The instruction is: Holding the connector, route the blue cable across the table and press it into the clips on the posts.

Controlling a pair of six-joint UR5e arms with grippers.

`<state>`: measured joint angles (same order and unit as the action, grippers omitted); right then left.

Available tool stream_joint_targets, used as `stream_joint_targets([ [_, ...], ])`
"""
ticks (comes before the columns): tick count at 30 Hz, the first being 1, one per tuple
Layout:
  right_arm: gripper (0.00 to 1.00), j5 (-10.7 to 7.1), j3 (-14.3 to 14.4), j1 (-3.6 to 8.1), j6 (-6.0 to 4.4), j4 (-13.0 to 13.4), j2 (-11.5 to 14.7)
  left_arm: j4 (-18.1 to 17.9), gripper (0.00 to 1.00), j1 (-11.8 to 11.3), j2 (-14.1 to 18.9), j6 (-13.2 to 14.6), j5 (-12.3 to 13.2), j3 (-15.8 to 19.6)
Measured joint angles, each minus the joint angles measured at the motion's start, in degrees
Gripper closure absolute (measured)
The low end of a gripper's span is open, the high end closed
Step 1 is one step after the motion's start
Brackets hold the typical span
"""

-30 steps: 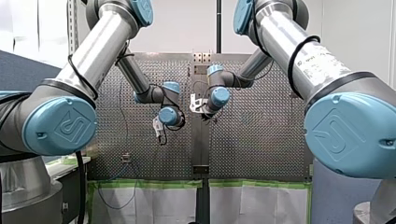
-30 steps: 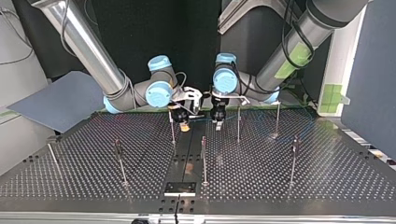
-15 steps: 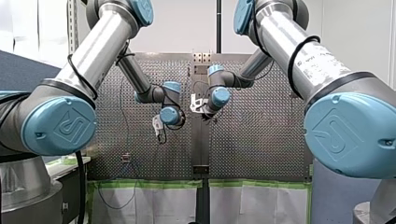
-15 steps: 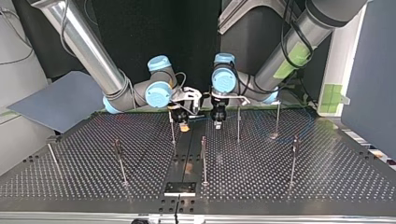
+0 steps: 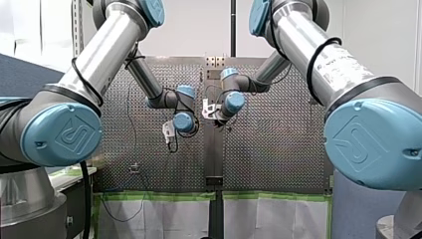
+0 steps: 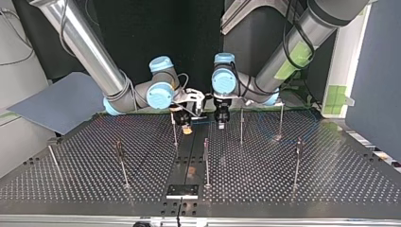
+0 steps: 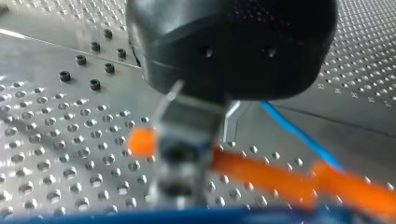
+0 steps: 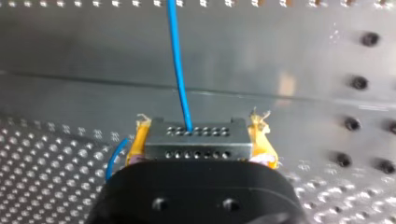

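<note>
Between the yellow pads of my right gripper (image 8: 196,156) sits a grey connector (image 8: 195,139) with rows of small holes, and the gripper is shut on it. The blue cable (image 8: 179,70) leaves the connector's middle and runs ahead over the table. In the top view my right gripper (image 6: 187,127) hangs by a post (image 6: 174,131). My left gripper (image 6: 221,124) hangs a short way to its right, and the cable (image 6: 204,122) spans between them. In the left wrist view the metal fingers (image 7: 183,154) are drawn together and blurred, with the cable (image 7: 301,136) trailing off beside them.
Several thin posts stand on the perforated table (image 6: 265,179), among them a middle one (image 6: 206,161) and others at the top view's right (image 6: 241,128) (image 6: 297,163) and left (image 6: 121,165). A dark plate (image 6: 182,191) lies at the near edge. Loose cable (image 5: 130,119) hangs at the front view's left.
My left arm's wrist has shifted a little toward my right gripper, and its gripper has come with it. My right gripper has kept its place on the connector.
</note>
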<state>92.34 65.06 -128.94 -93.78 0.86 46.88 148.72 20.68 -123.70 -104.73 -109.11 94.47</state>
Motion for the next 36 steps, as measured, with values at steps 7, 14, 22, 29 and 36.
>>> stream_joint_targets([
  [7, 1.0, -0.28, 0.1, 0.11, -0.65, -0.2, 2.7, 4.1, 1.0, 0.6, 0.9, 1.8, -2.2, 0.1],
  [14, 1.0, -0.33, 1.1, 0.28, -1.53, -0.4, 5.8, 5.9, 1.0, 1.6, 4.0, 2.2, -4.1, 0.8],
  [22, 1.0, -0.34, 2.5, 0.27, -2.68, -0.4, 10.1, 7.6, 1.0, 2.8, 7.1, 2.7, -5.6, 1.0],
  [29, 1.0, -0.32, 4.0, 0.07, -3.8, -0.5, 13.9, 10.1, 1.0, 4.0, 11.2, 3.0, -8.5, 1.1],
  [36, 1.0, -0.34, 5.3, 0.23, -4.4, -0.5, 17.5, 10.8, 1.0, 5.3, 15.4, 3.2, -9.6, 1.2],
])
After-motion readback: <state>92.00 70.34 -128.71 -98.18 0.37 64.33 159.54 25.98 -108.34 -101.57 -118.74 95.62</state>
